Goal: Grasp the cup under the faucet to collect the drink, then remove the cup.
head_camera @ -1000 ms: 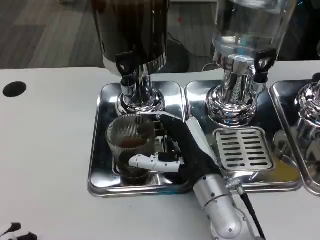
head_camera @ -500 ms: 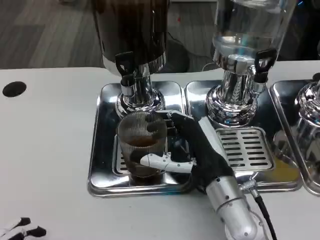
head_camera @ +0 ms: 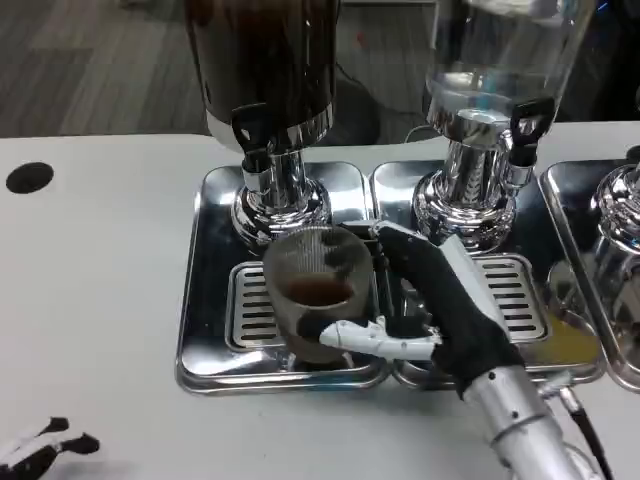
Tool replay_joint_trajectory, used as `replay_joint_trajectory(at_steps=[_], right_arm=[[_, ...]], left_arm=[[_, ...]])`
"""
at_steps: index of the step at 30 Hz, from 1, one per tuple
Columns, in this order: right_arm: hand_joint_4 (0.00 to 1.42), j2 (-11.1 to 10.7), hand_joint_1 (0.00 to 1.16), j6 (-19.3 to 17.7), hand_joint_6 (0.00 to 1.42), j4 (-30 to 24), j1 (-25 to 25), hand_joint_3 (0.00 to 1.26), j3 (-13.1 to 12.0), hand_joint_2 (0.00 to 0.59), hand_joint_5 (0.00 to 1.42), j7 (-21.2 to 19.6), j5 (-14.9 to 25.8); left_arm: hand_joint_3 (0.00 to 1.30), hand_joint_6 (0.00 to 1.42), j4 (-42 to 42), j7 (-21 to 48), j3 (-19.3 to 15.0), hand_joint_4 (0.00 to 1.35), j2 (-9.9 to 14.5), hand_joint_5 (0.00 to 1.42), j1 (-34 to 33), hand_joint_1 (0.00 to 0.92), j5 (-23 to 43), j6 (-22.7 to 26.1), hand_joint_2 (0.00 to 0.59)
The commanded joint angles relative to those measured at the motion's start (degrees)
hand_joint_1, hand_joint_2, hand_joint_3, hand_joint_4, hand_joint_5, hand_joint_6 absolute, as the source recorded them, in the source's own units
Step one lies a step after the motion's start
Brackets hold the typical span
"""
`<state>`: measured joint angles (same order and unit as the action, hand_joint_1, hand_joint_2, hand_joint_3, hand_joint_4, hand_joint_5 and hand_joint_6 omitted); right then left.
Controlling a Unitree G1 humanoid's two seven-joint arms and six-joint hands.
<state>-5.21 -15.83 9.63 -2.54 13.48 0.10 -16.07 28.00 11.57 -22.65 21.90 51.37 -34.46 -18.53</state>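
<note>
Now at the removal stage, judging by dark drink already in the cup (head_camera: 316, 300); cup held by right hand (head_camera: 430, 300), wrapped around its right side, thumb (head_camera: 375, 338) lying across the lower front wall, other fingers curled behind the far rim; grip looks firm but contact on the far side hidden.

Cup sits over the slotted grate (head_camera: 250, 318) of the left drip tray (head_camera: 205, 290), in front of and slightly right of the dark dispenser's faucet (head_camera: 252, 140); whether lifted or resting on the grate, cannot tell; appears slightly tilted.

Left hand (head_camera: 40, 450) low at the frame's bottom-left corner above the white table (head_camera: 90, 260), well apart from the tray; holding nothing, fingers loosely apart as far as visible.

Risks from here:
- spill; liquid near mid-height, any further tilt or a jerk during withdrawal likely to slosh it over the rim;
- slip; ribbed translucent wall probably slick, thumb low on the cup, so a loosened squeeze could let it rotate or drop;
- snag; cup base could catch the raised tray lip if dragged forward instead of raised first;
- collision; forearm close to the clear dispenser's base (head_camera: 465, 210) and second grate (head_camera: 515, 295), a rightward swing could knock them.
</note>
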Motion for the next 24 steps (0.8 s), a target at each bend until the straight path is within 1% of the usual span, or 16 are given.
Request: replay_joint_trajectory(at_steps=[1,6,11,16,21,24], right_arm=[[0.54,-1.82,0.75,-2.92,0.18,-5.73,3.33,0.47,-1.72,0.059,0.47,1.43,2.36],[0.54,-4.67,0.75,-5.35,0.18,-7.84,7.71,0.47,-3.9,0.058,0.47,2.98,4.36],[0.54,-6.72,0.75,-8.08,0.18,-8.59,10.74,0.47,-5.92,0.058,0.47,4.07,5.82],[0.54,-9.37,0.75,-12.24,0.18,-7.84,14.25,0.48,-9.37,0.061,0.47,5.16,8.55],[0.54,-10.97,0.75,-15.54,0.19,-7.67,16.49,0.48,-12.43,0.065,0.47,6.35,10.81],[0.54,-11.69,0.75,-17.2,0.19,-7.29,17.53,0.48,-13.79,0.068,0.47,7.1,11.63]], left_arm=[[0.3,0.49,1.07,1.2,1.4,0.13,0.89,0.19,-0.96,0.0,-1.13,1.34,0.098],[0.29,0.49,1.89,1.26,2.72,0.13,0.57,0.19,-1.64,0.0,-1.88,2.33,0.107],[0.29,0.49,3.37,1.04,3.99,0.13,0.08,0.19,-1.9,0.0,-2.86,3.35,0.108],[0.29,0.49,5.17,0.75,4.88,0.13,-0.56,0.19,-2.02,0.0,-3.81,4.22,0.108],[0.28,0.49,7.47,0.5,5.69,0.13,-1.27,0.19,-2.1,0.0,-5.03,4.85,0.109],[0.27,0.48,8.89,0.24,5.68,0.12,-1.8,0.19,-1.99,0.0,-5.69,4.93,0.111]])
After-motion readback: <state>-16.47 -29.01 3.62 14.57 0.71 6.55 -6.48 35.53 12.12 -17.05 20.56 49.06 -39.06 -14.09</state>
